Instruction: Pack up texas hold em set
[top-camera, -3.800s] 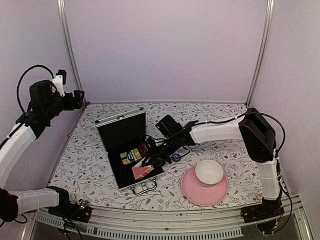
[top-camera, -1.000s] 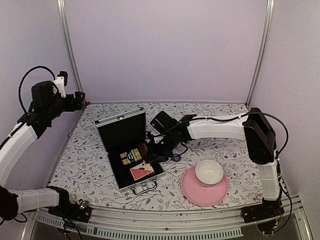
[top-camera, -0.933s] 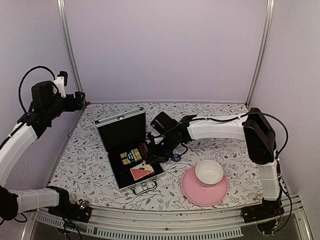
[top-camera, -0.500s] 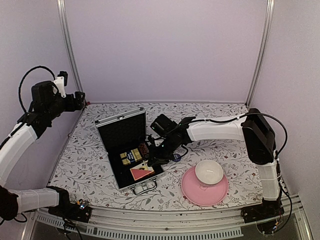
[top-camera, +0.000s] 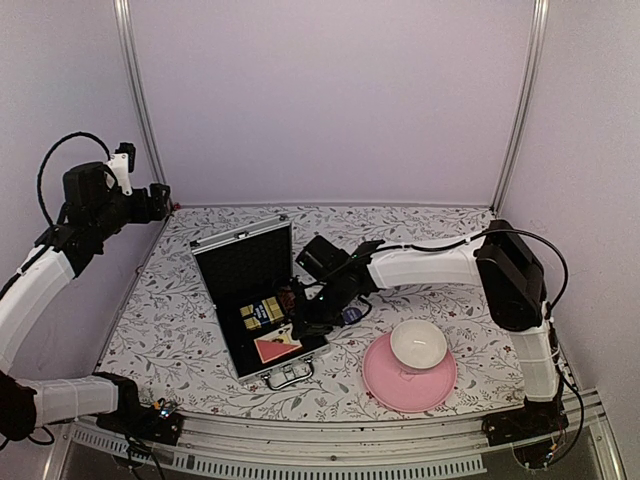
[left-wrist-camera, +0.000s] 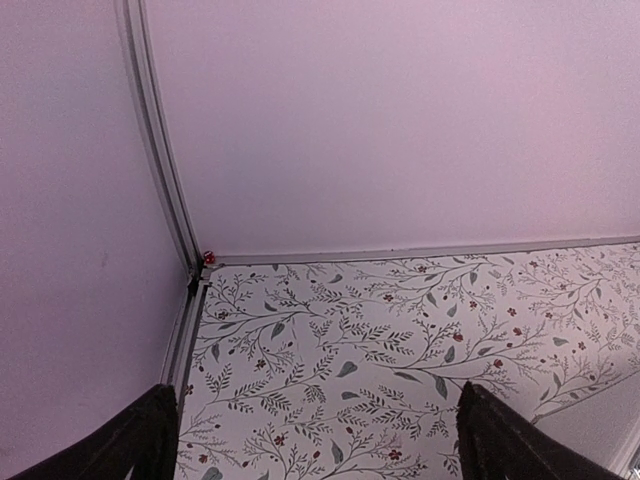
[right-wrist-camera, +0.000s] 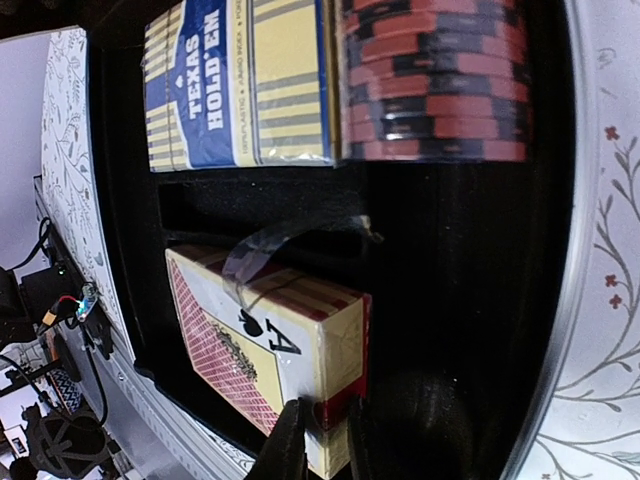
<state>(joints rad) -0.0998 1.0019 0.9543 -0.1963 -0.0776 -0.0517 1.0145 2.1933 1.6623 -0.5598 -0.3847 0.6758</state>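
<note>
Finds the silver briefcase (top-camera: 245, 262) open on the floral bench (top-camera: 180, 330), left of centre in the top view, lid raised toward the back. Reaches into it with the right end effector (right-wrist-camera: 322, 440), fingers (right-wrist-camera: 290, 445) pinched together on the bottom end of the red card box (right-wrist-camera: 265, 335), low in the wrist frame. Seems to be seating that box in the black lining (right-wrist-camera: 450, 300), below the gold-and-blue card box (right-wrist-camera: 240, 85) marked "Texas Hold'em" and the dark red chip stack (right-wrist-camera: 430, 80), both already packed at the top of the frame. Leaves the blue disc (top-camera: 348, 315) outside, on the bench just right of the case, partly hidden by the arm. Holds the left end effector (left-wrist-camera: 315, 440) at upper left in the top view, fingers well apart, nothing between them.

Expect a light, stiff carton with a slick wrapper and a loose strip of clear film (right-wrist-camera: 290, 240). Pinch across the thin faces near one end, gently, to spare the corners. Expect a heavier, rigid case. Take the lid by its edge, or lift by the metal handle (top-camera: 288, 376).
</note>
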